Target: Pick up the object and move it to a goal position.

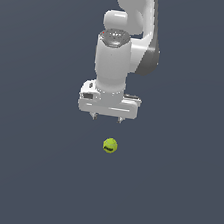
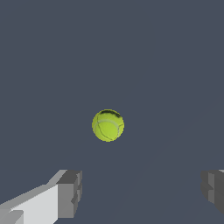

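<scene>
1. The surface [image 1: 20, 172] is showing as a plain dark blue-grey plane that is filling both views.
2. The white arm [image 1: 114, 59] is reaching down from the top of the exterior view, with its wrist pointing straight down.
3. The gripper [image 1: 107, 118] is hanging above the surface with its jaws spread wide and holding nothing. In the wrist view the two grey fingertips [image 2: 70, 192] are standing well apart, with open space between them.
4. The ball [image 1: 110, 145] is lying on the surface just below the gripper, slightly toward the exterior view's right of its centre line and apart from both fingertips. It is yellow-green, is showing pale seams and a dark mark [image 2: 109, 113], and is much narrower than the gripper's opening.
</scene>
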`<state>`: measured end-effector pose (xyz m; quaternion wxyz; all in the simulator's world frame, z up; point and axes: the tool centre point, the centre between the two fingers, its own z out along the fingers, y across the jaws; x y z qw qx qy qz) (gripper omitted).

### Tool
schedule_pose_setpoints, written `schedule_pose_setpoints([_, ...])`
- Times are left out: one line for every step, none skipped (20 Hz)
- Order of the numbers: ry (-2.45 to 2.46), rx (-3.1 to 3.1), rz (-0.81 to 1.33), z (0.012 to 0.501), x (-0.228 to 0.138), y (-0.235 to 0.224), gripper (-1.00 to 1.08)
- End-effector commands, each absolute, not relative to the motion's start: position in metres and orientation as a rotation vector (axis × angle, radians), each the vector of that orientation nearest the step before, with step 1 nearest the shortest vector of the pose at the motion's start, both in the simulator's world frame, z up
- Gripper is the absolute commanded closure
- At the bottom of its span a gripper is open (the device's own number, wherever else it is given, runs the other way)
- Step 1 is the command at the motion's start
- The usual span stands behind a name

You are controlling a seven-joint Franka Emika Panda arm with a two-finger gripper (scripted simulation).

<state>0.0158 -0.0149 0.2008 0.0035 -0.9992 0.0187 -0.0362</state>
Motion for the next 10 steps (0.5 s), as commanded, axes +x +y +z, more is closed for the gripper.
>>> schedule_pose_setpoints([0.047,-3.133,-0.112,0.2,0.016,-0.015,-0.92])
schedule_pose_setpoints([0.038,-3.134,-0.111,0.199,0.017,-0.015,-0.92])
schedule_pose_setpoints([0.026,-3.135,-0.11,0.198,0.017,-0.014,-0.92])
schedule_pose_setpoints([0.011,-3.136,-0.109,0.197,0.017,-0.014,-0.92])
schedule_pose_setpoints([-0.006,-3.137,-0.107,0.195,0.018,-0.014,-0.92])
schedule_pose_setpoints([-0.026,-3.138,-0.105,0.194,0.019,-0.013,-0.92])
schedule_pose_setpoints([-0.047,-3.139,-0.103,0.192,0.019,-0.013,-0.92])
schedule_pose_setpoints([-0.072,-3.14,-0.1,0.19,0.02,-0.012,-0.92])
schedule_pose_setpoints([-0.098,-3.14,-0.097,0.187,0.021,-0.012,-0.92])
schedule_pose_setpoints([-0.127,-3.141,-0.094,0.185,0.022,-0.011,-0.92])
